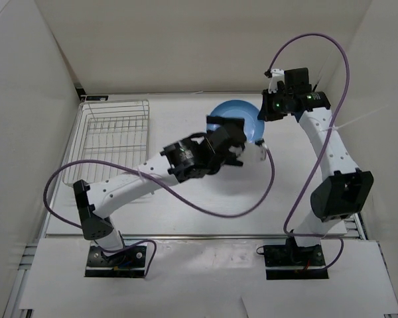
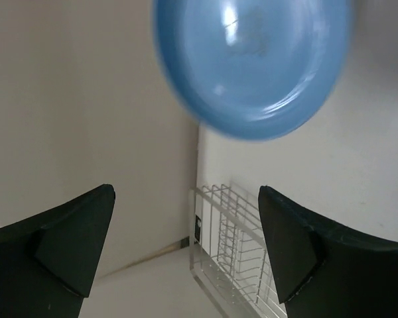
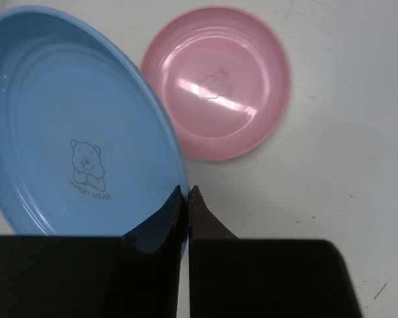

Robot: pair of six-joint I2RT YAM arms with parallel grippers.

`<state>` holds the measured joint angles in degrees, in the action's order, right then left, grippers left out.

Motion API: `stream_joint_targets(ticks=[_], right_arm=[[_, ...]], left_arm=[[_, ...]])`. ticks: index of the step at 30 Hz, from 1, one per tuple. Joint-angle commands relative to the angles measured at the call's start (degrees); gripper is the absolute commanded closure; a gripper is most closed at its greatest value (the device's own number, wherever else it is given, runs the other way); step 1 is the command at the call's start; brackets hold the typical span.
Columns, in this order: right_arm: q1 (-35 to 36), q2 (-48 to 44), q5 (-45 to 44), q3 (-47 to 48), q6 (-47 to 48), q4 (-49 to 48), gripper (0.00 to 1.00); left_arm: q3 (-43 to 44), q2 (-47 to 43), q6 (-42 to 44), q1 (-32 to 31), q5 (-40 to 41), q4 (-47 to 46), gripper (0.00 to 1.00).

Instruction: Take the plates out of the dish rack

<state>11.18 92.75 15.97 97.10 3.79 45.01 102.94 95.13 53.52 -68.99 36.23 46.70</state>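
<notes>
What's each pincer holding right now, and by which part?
The right pincer pinches the blue plate by its rim; the left pincer is open and holds nothing.

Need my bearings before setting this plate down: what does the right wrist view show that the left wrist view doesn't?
Right wrist only: the round pink plate lying flat on the white table, and the right gripper shut on the rim of the round light blue plate, whose bear mark is visible. Left wrist only: the silver wire dish rack and the left gripper, open with nothing between its fingers. Both: that same blue plate.
</notes>
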Motion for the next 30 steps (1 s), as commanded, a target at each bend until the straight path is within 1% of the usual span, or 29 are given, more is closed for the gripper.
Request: stream_joint_targets(ticks=[1, 3, 4, 6, 7, 8, 9, 10, 11, 12, 13, 14, 15, 16, 17, 19, 20, 23, 26, 27, 30], right_arm=[[-1.9, 6.1, -8.7, 4.9, -6.9, -4.9, 1.0], [-2.5, 9.2, -10.6, 6.3, -7.7, -5.5, 1.0], [-2.5, 12.0, -10.6, 7.0, -8.4, -5.5, 1.0], [-3.0, 15.0, -10.6, 7.8, -9.1, -6.7, 1.0], [-3.5, 15.6, -10.0, 7.8, -10.0, -7.2, 1.0], [-3.5, 16.2, -10.0, 7.8, -10.0, -7.8, 1.0], [-3.5, 17.5, -10.0, 8.4, -11.0, -8.9, 1.0], [-4.2, 18.0, -10.0, 8.4, -11.7, -9.6, 1.0], [-4.2, 18.0, -9.1, 8.4, -11.7, -10.9, 1.0], [-4.8, 19.4, -8.1, 9.1, -11.7, -10.9, 1.0], [-4.8, 20.0, -8.1, 10.1, -11.7, -10.9, 1.0], [-5.3, 20.5, -7.2, 10.1, -11.7, -11.5, 1.0], [-5.3, 21.3, -7.2, 10.7, -11.7, -11.5, 1.0], [-5.3, 21.3, -6.6, 10.7, -11.2, -12.1, 1.0], [-5.3, 21.9, -6.6, 10.7, -10.4, -12.1, 1.0], [-5.3, 21.9, -6.6, 9.3, -9.7, -12.8, 1.0], [-5.3, 22.4, -6.6, 8.6, -8.9, -13.5, 1.0], [-5.3, 23.5, -7.1, 7.8, -7.7, -14.9, 1.0], [-5.8, 24.8, -5.1, 6.4, -7.7, -16.4, 1.0], [-5.8, 24.8, -4.5, 6.4, -7.7, -17.4, 1.0], [-5.8, 25.3, -3.2, 5.9, -8.3, -18.7, 1.0]], left_arm=[[10.2, -5.3, -5.9, 10.1, 3.1, -2.5, 0.0], [15.5, -4.3, -10.5, 17.2, 2.0, 0.5, 0.0], [21.1, -2.8, -15.8, 25.0, -0.8, 6.6, 0.0], [24.3, -2.2, -21.1, 33.1, -6.1, 12.1, 0.0], [24.3, -3.1, -25.8, 39.9, -11.3, 14.7, 0.0], [21.7, -4.2, -27.7, 43.1, -14.6, 14.7, 0.0], [19.2, -7.4, -31.4, 49.0, -20.5, 14.7, 0.0], [16.3, -7.4, -33.2, 49.0, -23.5, 13.8, 0.0], [11.3, -10.1, -35.0, 54.5, -26.4, 12.0, 0.0], [9.6, -11.1, -36.9, 57.4, -29.7, 11.5, 0.0], [8.3, -11.8, -38.7, 60.2, -36.7, 11.5, 0.0], [5.9, -13.0, -42.1, 65.1, -40.0, 10.9, 0.0], [4.3, -13.9, -43.7, 67.0, -45.4, 9.5, 0.0], [2.4, -16.4, -45.9, 69.7, -48.0, 8.2, 0.0], [-2.3, -18.0, -46.7, 70.2, -49.6, 6.4, 0.0], [-6.8, -21.2, -47.2, 70.2, -51.8, 1.4, 0.0], [-9.6, -23.3, -48.8, 70.2, -52.4, 0.4, 0.0], [-12.5, -25.9, -52.4, 71.0, -56.4, -0.9, 0.0], [-17.5, -29.2, -53.6, 74.2, -64.3, -4.2, 0.0], [-19.0, -29.8, -53.6, 74.9, -65.1, -4.2, 0.0], [-19.0, -31.1, -52.8, 75.9, -65.1, -3.5, 0.0]])
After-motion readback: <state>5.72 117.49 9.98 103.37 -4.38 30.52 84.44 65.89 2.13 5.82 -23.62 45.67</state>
